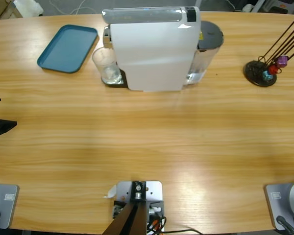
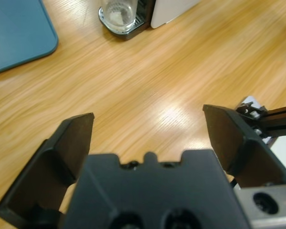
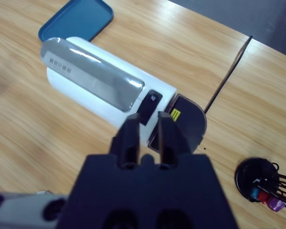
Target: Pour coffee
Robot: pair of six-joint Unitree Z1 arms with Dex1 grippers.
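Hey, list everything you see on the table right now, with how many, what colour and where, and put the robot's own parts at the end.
Coffee machine: one, white with a silver lid, far middle of the table.
Glass: one, clear, on the machine's drip tray, left of its body; no coffee is in it.
Tray: one, blue, far left, beside the glass.
Capsule stand: one, black with thin rods, far right, holding a few coloured capsules.
Table: one, long, light wood.
Left claw: one, black, jaws wide apart over bare wood, pointing toward the glass.
Right claw: one, black, jaws nearly together, above the machine's rear end.
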